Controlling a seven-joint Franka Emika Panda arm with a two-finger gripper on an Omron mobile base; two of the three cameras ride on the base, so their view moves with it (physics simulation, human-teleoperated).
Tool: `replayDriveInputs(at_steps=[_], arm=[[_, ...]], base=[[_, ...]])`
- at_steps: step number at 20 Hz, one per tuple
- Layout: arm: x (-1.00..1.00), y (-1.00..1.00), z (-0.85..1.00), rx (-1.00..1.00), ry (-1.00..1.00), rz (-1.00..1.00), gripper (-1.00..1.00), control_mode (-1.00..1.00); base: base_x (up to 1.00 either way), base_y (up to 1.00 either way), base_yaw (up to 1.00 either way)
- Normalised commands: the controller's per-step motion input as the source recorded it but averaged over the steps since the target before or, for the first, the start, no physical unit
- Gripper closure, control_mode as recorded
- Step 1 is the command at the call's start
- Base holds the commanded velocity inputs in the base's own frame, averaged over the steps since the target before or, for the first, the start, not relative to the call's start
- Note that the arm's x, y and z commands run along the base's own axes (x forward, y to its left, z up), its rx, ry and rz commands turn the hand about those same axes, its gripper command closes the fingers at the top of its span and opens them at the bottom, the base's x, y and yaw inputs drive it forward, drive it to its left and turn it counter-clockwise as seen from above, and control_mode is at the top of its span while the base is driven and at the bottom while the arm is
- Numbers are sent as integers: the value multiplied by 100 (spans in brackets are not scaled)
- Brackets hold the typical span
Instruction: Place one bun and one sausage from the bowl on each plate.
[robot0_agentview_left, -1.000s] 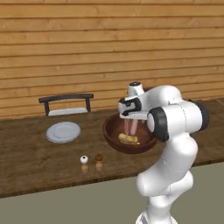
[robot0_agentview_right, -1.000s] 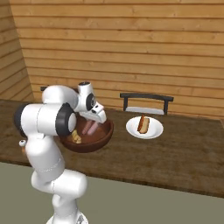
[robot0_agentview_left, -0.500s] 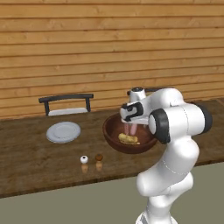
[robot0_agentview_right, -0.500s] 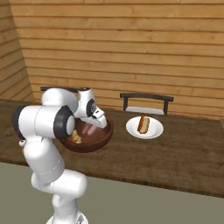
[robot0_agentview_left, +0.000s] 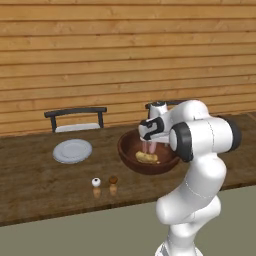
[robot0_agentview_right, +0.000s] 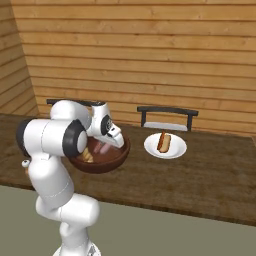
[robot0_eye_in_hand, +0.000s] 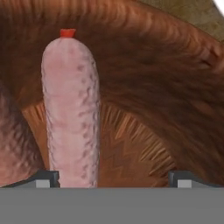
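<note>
My gripper (robot0_eye_in_hand: 113, 178) hangs open inside the dark wooden bowl (robot0_eye_in_hand: 166, 87). A pinkish sausage (robot0_eye_in_hand: 72, 109) lies lengthwise between the fingers, close to the left fingertip (robot0_eye_in_hand: 43, 177) and untouched by the right one. From the left base view the gripper (robot0_agentview_left: 148, 144) reaches down into the bowl (robot0_agentview_left: 125, 146), over the sausage (robot0_agentview_left: 149, 147) and a yellowish bun (robot0_agentview_left: 147, 158). An empty plate (robot0_agentview_left: 73, 150) lies to the bowl's left. In the right base view a second plate (robot0_agentview_right: 150, 148) to the right of the bowl (robot0_agentview_right: 107, 162) carries an orange bun (robot0_agentview_right: 165, 143).
Two small shakers (robot0_agentview_left: 96, 182) (robot0_agentview_left: 113, 180) stand near the counter's front edge, left of the bowl. A dark chair back (robot0_agentview_left: 75, 116) rises behind the empty plate, and another (robot0_agentview_right: 167, 116) behind the filled plate. A wooden plank wall closes the back.
The hand has sunk lower into the bowl, down to the sausage. The bowl, plates and shakers have stayed put.
</note>
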Motion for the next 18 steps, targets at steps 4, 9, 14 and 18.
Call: replayDriveInputs(at_steps=[4,9,14,18], arm=[[6,12,0,0,-9,0,-100,-100],[0,23,-6,0,-8,0,-100,-100],[1,-17,-52,3,-3,0,-100,-100],[0,-22,-46,3,-2,0,-100,-100]], base=[[0,0,0],[0,0,0],[0,0,0],[0,0,0]])
